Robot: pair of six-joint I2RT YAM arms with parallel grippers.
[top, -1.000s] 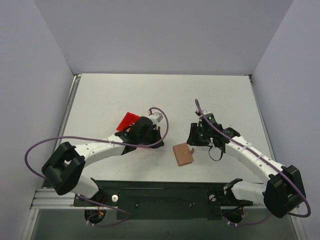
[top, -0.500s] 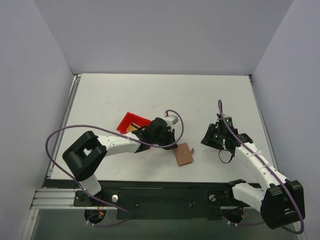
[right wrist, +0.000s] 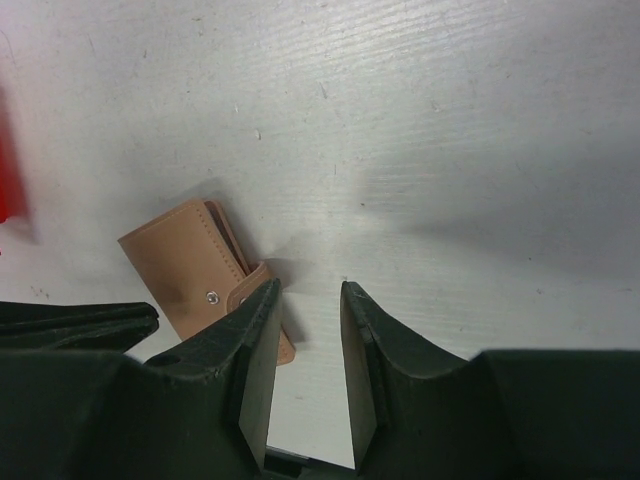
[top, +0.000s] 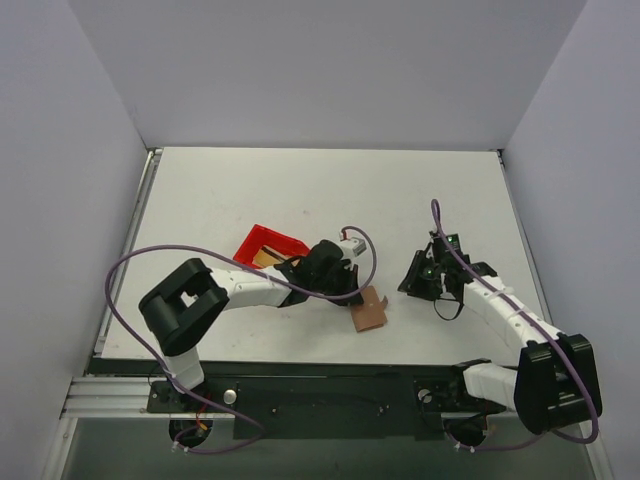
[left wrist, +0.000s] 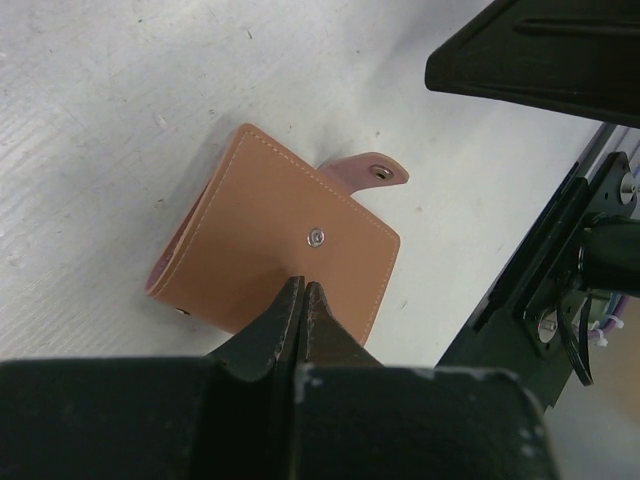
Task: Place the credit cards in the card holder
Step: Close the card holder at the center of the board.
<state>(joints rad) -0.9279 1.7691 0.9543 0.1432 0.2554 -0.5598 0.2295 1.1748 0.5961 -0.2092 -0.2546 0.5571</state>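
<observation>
table and room, with a count of things

surface: one white table (top: pixel 250 190), faintly scuffed and streaked in both wrist views. plain pale grey walls (top: pixel 330 70) close it in on the left, back and right. a black rail (top: pixel 320 400) runs along the near edge, where the two arm bases sit.

count: two arms, each with one purple cable looping off it. one brown wallet (top: pixel 368 312). one red bin (top: pixel 268 245). cards: only a yellowish sliver (top: pixel 262 258) shows inside the bin (how many, cannot tell).

wallet: lies flat on the table near the front, about midway between the arms, folded shut. its clasp tab (left wrist: pixel 365 172) sticks out unfastened, and a metal snap (left wrist: pixel 316 237) shows on the cover. the bin is to its left and further back, apart from it.

left gripper (left wrist: pixel 303 300): jaws pressed together with nothing between them, tips over the wallet's edge (contact cannot be told).

right gripper (right wrist: pixel 305 300): jaws apart, the gap holding nothing, over bare table to the right of the wallet.
</observation>
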